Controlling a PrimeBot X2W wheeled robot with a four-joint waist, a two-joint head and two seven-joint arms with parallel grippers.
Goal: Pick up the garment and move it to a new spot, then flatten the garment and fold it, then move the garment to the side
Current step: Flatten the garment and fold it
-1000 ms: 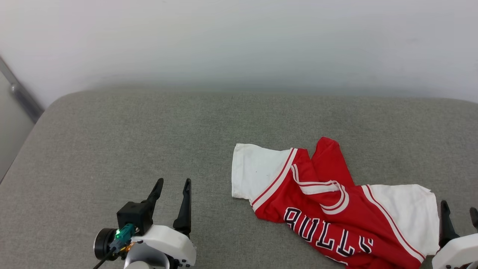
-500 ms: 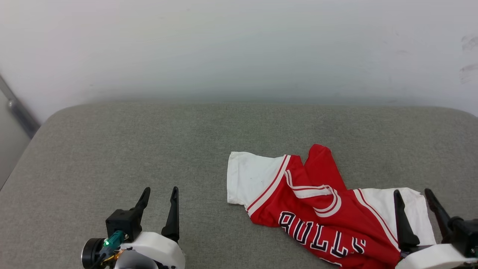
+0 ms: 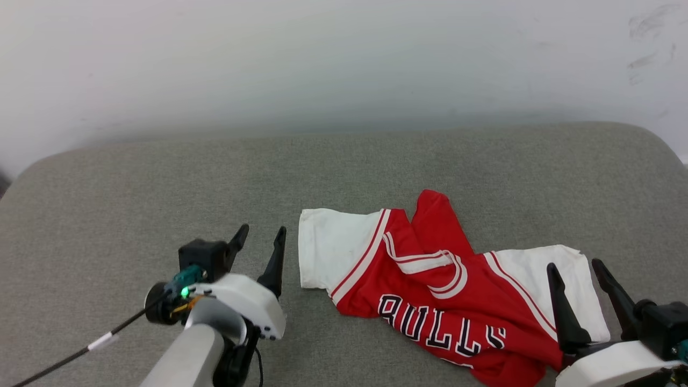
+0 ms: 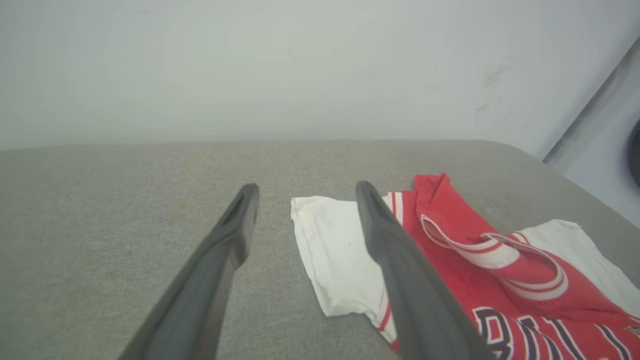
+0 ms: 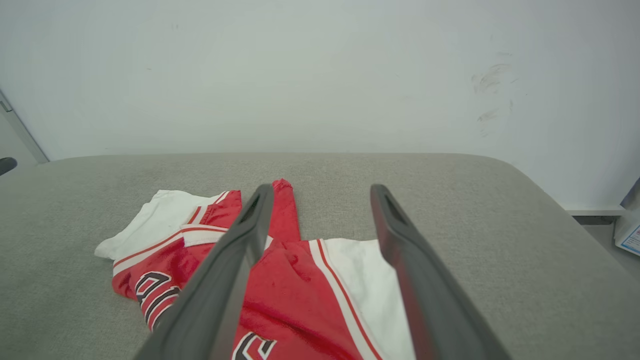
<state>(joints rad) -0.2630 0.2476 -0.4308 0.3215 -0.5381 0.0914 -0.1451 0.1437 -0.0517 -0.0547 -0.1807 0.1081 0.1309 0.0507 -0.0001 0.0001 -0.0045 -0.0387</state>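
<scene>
Garment (image 3: pixel 430 290): hem cut off by head view's bottom edge, nr bench (image 3: pixel 161 188) front-right corner. Right gripper (image 3: pixel 574 264) fingers hide pt of white sleeve (image 3: pixel 529 269). Lettering (image 3: pixel 441 328) partly lost in fold.

Left hand (image 4: pixel 306 186) spread wide above grey cushion (image 4: pixel 115 190), rumpled red-and-white garment (image 4: pixel 450 235) lying at right, pale wall (image 4: pixel 250 65) behind

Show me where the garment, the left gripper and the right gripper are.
garment (image 3: pixel 484 301), head view, red chest above the lettering.
left gripper (image 3: pixel 262 230), head view, midway between its open fingertips.
right gripper (image 3: pixel 574 264), head view, midway between its open fingertips.
</scene>
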